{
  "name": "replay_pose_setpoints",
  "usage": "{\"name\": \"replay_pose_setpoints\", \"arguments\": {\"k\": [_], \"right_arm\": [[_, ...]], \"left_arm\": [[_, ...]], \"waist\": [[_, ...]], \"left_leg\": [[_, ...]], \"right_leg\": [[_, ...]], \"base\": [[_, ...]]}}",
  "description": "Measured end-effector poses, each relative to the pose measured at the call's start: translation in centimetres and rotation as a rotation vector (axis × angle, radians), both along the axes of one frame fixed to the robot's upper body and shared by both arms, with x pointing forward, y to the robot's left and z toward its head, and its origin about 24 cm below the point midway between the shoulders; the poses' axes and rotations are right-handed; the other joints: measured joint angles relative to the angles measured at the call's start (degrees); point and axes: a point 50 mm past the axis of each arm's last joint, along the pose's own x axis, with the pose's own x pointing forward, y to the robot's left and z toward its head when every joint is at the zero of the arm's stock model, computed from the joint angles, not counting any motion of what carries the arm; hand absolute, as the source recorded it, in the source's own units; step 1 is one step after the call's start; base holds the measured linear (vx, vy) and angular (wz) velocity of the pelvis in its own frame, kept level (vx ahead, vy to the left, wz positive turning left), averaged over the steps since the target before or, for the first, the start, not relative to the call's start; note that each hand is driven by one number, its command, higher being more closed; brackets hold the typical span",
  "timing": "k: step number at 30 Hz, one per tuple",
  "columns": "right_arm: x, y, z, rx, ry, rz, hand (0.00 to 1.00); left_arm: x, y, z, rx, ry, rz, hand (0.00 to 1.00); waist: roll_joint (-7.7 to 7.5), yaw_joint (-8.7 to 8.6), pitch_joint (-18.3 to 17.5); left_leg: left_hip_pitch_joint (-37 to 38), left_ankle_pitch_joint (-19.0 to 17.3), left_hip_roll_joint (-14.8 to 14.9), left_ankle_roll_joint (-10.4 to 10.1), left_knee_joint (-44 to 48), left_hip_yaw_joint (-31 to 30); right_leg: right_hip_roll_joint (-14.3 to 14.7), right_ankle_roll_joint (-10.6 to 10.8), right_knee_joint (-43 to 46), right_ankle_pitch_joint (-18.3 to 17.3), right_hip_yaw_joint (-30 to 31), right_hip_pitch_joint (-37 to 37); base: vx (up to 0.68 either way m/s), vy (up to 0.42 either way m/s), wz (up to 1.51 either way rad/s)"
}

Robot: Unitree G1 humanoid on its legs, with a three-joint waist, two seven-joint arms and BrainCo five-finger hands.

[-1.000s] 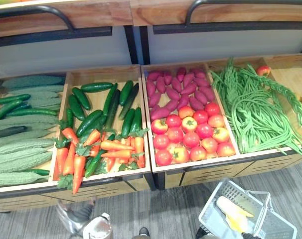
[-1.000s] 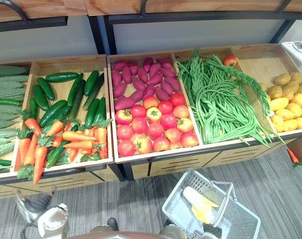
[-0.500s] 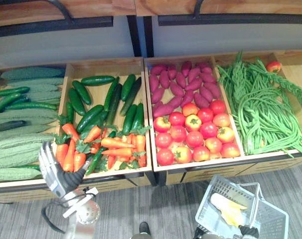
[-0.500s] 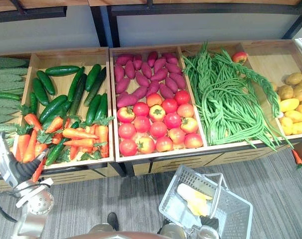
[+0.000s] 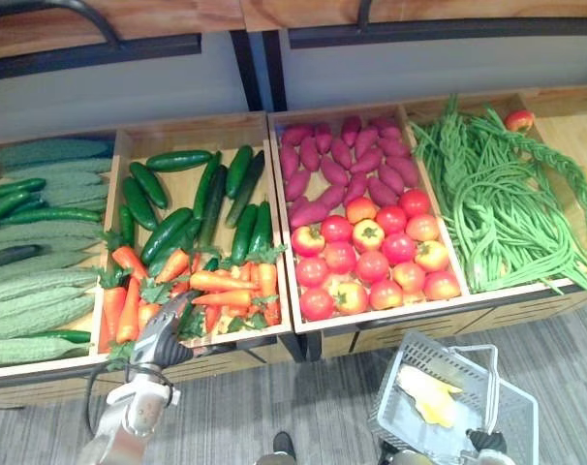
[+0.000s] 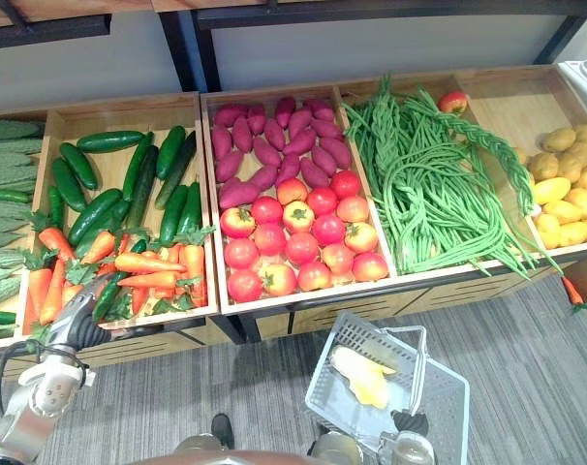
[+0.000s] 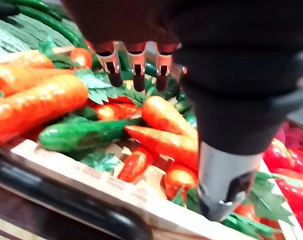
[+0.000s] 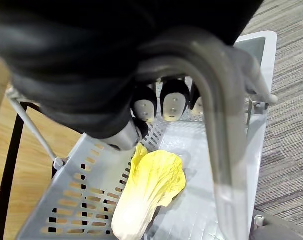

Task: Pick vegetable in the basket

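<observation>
1. Left hand [image 5: 163, 334]: fingers straight, holding nothing, just over the carrots [image 5: 221, 283] at the crate [image 5: 245, 341] front.
2. Right hand [image 8: 164, 102]: curled round the basket [image 6: 321, 383] handle [image 8: 216, 125]; cabbage [image 8: 151, 185] inside.
3. Risk: the carrots overlap, so a grasp may slip or drag neighbours over the edge.

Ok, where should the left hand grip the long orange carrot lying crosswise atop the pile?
Round its middle, from above. The long orange carrot lies crosswise on top of the pile, its upper side bare, neighbours crowding its ends. The open left hand hovers at the wooden crate's front edge. The right hand grips the grey plastic basket's handle.
</observation>
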Motion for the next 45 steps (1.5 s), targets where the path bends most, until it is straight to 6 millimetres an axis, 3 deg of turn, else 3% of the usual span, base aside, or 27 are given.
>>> {"name": "replay_pose_setpoints", "arguments": {"k": [7, 16, 30, 38, 45], "right_arm": [[0.0, -0.7, 0.3, -0.015, -0.006, -0.012, 1.0], [0.4, -1.2, 0.5, -0.021, -0.025, -0.036, 1.0], [2.5, -1.3, 1.3, -0.031, -0.084, -0.02, 1.0], [2.5, -1.6, 1.4, -0.04, -0.084, -0.02, 1.0], [3.8, -2.0, 2.1, -0.057, -0.123, -0.01, 1.0]], "left_arm": [[2.0, -0.7, 0.2, -0.001, 0.014, -0.033, 0.0], [4.6, -0.4, 3.2, 0.054, -0.103, 0.013, 0.0], [5.1, 0.3, 5.1, 0.141, -0.143, -0.021, 0.0], [5.8, 0.5, 6.0, 0.187, -0.144, -0.053, 0.0], [6.5, 1.7, 4.8, 0.196, -0.074, -0.005, 0.0]], "waist": [[1.01, -0.1, 0.9], [1.3, -0.15, 1.7], [2.12, -0.15, 3.8], [2.12, -0.22, 5.5], [1.84, -0.35, 7.5]], "left_leg": [[-0.5, 0.0, 0.3, 0.0, 0.0, 1.1], [-1.7, 0.0, 0.0, 0.0, 0.0, 1.1], [-4.3, 0.0, 0.0, 0.0, 1.0, 0.5], [-4.4, 0.0, 0.0, 0.0, 1.1, 1.0], [-6.4, 0.0, -0.1, 0.0, 1.2, 1.9]], "right_leg": [[0.5, 0.1, 0.1, 0.1, 1.3, -1.4], [0.2, 0.1, 0.0, 0.2, 1.6, -2.7], [0.1, 0.0, 1.1, 0.3, 2.5, -5.5], [0.1, 0.0, 1.1, 0.4, 3.1, -6.0], [0.2, -0.3, 1.0, 1.1, 4.5, -8.9]], "base": [[-0.03, -0.03, -0.11], [0.01, -0.004, 0.0], [-0.04, -0.019, -0.01], [-0.01, -0.012, -0.03], [-0.01, -0.013, -0.09]]}}
